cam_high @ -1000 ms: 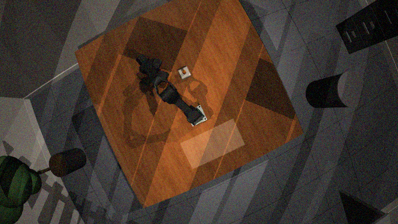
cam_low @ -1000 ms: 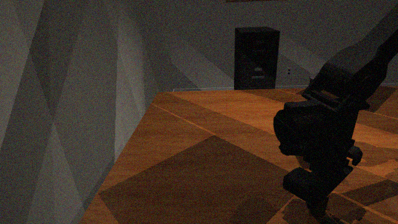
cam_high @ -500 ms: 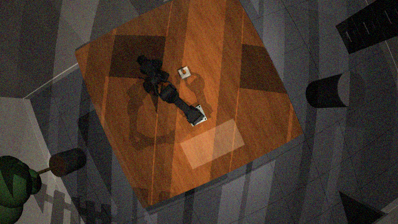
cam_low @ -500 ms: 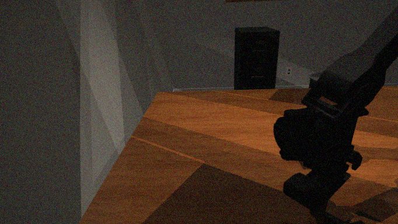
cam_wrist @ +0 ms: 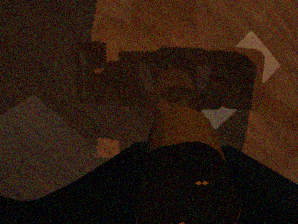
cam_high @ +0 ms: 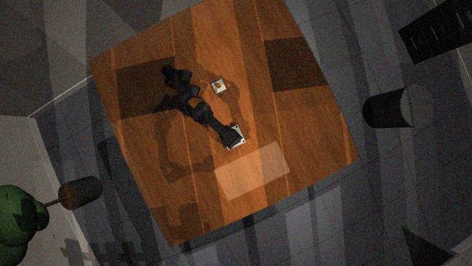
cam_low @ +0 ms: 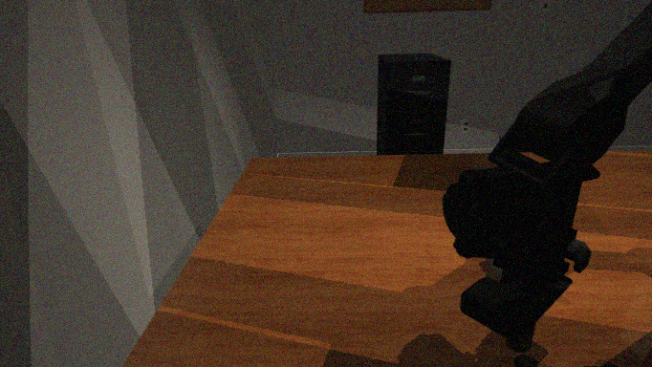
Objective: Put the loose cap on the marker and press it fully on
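Observation:
The orange cap [cam_wrist: 185,127] is between the fingers in the wrist view, its side lit and its top in shadow. My gripper [cam_wrist: 183,154] [cam_low: 520,345] is shut on it. In the top view the hand hides the cap; in the exterior view that area is very dark. Whether the cap is clear of the table cannot be told. The white holder block [cam_high: 221,91] sits away from the hand, toward the top of the top view, with the orange marker [cam_high: 217,85] standing in it. The marker and the cap are apart.
A white plate with dark dots [cam_high: 240,140] shows under the arm's base in the top view. A pale rectangle [cam_high: 252,171] lies further toward the table's lower edge. The arm spans the wooden table [cam_high: 304,128]. Shadows cross the table.

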You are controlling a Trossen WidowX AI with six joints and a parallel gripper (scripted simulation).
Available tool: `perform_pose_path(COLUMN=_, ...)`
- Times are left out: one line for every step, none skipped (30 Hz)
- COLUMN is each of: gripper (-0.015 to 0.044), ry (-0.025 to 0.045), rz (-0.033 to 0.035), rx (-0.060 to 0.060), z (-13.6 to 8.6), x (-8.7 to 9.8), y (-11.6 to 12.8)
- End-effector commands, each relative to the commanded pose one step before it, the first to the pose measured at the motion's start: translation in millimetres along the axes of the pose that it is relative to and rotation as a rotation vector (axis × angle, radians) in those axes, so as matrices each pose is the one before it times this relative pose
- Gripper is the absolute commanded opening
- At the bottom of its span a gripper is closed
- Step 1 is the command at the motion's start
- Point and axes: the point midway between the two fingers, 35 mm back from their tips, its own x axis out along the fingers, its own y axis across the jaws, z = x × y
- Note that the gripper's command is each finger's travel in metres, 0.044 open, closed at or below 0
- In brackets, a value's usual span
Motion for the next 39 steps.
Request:
perform_pose_path(gripper=0.0, ry=-0.00947, rz=0.01546, rx=0.0011, z=1.33, x=-22.25, y=2.79)
perform_pose_path(gripper=0.0, ry=-0.00001, rz=0.0, rx=0.0, z=-0.08, x=-4.11, y=-0.14)
perform_pose_path(gripper=0.0, ry=-0.00001, rz=-0.00001, rx=0.0, z=-0.1, x=-4.12, y=-0.19)
perform_pose_path(gripper=0.0, ry=-0.00001, rz=-0.00001, rx=0.0, z=-0.12, x=-4.12, y=-0.24)
perform_pose_path(gripper=0.0, ry=-0.00001, rz=-0.00001, rx=0.0, z=-0.11, x=-3.33, y=-0.22)
perform_pose_path(gripper=0.0, ry=0.0, rz=-0.00001, rx=0.0, z=-0.07, x=-2.0, y=-0.15)
perform_pose_path(gripper=0.0, ry=0.0, rz=0.0, rx=0.0, z=-0.03, x=-0.67, y=-0.05)
perform_pose_path(gripper=0.0, ry=0.0, rz=0.0, rx=0.0, z=0.0, x=0.0, y=0.0)
perform_pose_path(gripper=0.0, ry=0.0, rz=0.0, rx=0.0, z=0.0, x=0.0, y=0.0)
perform_pose_path(gripper=0.0, ry=-0.00007, rz=-0.00003, rx=0.0, z=0.53, x=-0.27, y=-0.52)
perform_pose_path(gripper=0.0, ry=-0.00021, rz=-0.0001, rx=0.0, z=1.59, x=-0.81, y=-1.56)
perform_pose_path(gripper=0.0, ry=-0.00034, rz=-0.00017, rx=0.0, z=2.62, x=-1.34, y=-2.62)
perform_pose_path(gripper=0.0, ry=-0.00041, rz=-0.00022, rx=0.0, z=3.14, x=-1.62, y=-3.23)
perform_pose_path(gripper=0.0, ry=-0.0004, rz=-0.00022, rx=0.0, z=3.09, x=-1.61, y=-3.27)
perform_pose_path(gripper=0.0, ry=-0.00039, rz=-0.00023, rx=0.0, z=3.03, x=-1.59, y=-3.3)
perform_pose_path(gripper=0.0, ry=-0.00038, rz=-0.00024, rx=0.0, z=2.98, x=-1.57, y=-3.34)
perform_pose_path(gripper=0.0, ry=-0.00037, rz=-0.00025, rx=0.0, z=2.92, x=-1.55, y=-3.37)
perform_pose_path(gripper=0.0, ry=-0.00036, rz=-0.00025, rx=0.0, z=2.86, x=-1.53, y=-3.4)
perform_pose_path(gripper=0.0, ry=-0.00035, rz=-0.00026, rx=0.0, z=2.81, x=-1.52, y=-3.43)
perform_pose_path(gripper=0.0, ry=-0.00034, rz=-0.00027, rx=0.0, z=2.75, x=-1.52, y=-3.45)
perform_pose_path(gripper=0.0, ry=-0.00033, rz=-0.00027, rx=0.0, z=2.69, x=-1.5, y=-3.48)
perform_pose_path(gripper=0.0, ry=-0.00032, rz=-0.00028, rx=0.0, z=2.63, x=-1.49, y=-3.51)
perform_pose_path(gripper=0.0, ry=-0.00031, rz=-0.00028, rx=0.0, z=2.57, x=-1.47, y=-3.53)
perform_pose_path(gripper=0.0, ry=-0.0003, rz=-0.00029, rx=0.0, z=2.51, x=-1.45, y=-3.56)
perform_pose_path(gripper=0.0, ry=-0.00028, rz=-0.00029, rx=0.0, z=2.46, x=-1.43, y=-3.58)
perform_pose_path(gripper=0.0, ry=-0.00027, rz=-0.0003, rx=0.0, z=2.4, x=-1.41, y=-3.61)
perform_pose_path(gripper=0.0, ry=-0.00026, rz=-0.0003, rx=0.0, z=2.34, x=-1.4, y=-3.63)
perform_pose_path(gripper=0.0, ry=-0.00025, rz=-0.00031, rx=0.0, z=2.28, x=-1.38, y=-3.65)
perform_pose_path(gripper=0.0, ry=-0.00024, rz=-0.00031, rx=0.0, z=2.22, x=-1.36, y=-3.67)
perform_pose_path(gripper=0.0, ry=-0.00023, rz=-0.00032, rx=0.0, z=2.16, x=-1.34, y=-3.69)
perform_pose_path(gripper=0.0, ry=-0.00022, rz=-0.00032, rx=0.0, z=2.1, x=-1.32, y=-3.71)
perform_pose_path(gripper=0.0, ry=-0.00021, rz=-0.00033, rx=0.0, z=2.04, x=-1.3, y=-3.73)
perform_pose_path(gripper=0.0, ry=-0.0002, rz=-0.00033, rx=0.0, z=1.98, x=-1.29, y=-3.75)
perform_pose_path(gripper=0.0, ry=-0.00018, rz=-0.00033, rx=0.0, z=1.92, x=-1.27, y=-3.76)
perform_pose_path(gripper=0.0, ry=-0.00017, rz=-0.00034, rx=0.0, z=1.86, x=-1.25, y=-3.78)
perform_pose_path(gripper=0.0, ry=-0.00016, rz=-0.00034, rx=0.0, z=1.79, x=-1.23, y=-3.79)
perform_pose_path(gripper=0.0, ry=-0.00015, rz=-0.00034, rx=0.0, z=1.73, x=-1.21, y=-3.8)
perform_pose_path(gripper=0.0, ry=-0.00014, rz=-0.00034, rx=0.0, z=1.67, x=-1.19, y=-3.82)
perform_pose_path(gripper=0.0, ry=-0.00013, rz=-0.00035, rx=0.0, z=1.61, x=-1.18, y=-3.83)
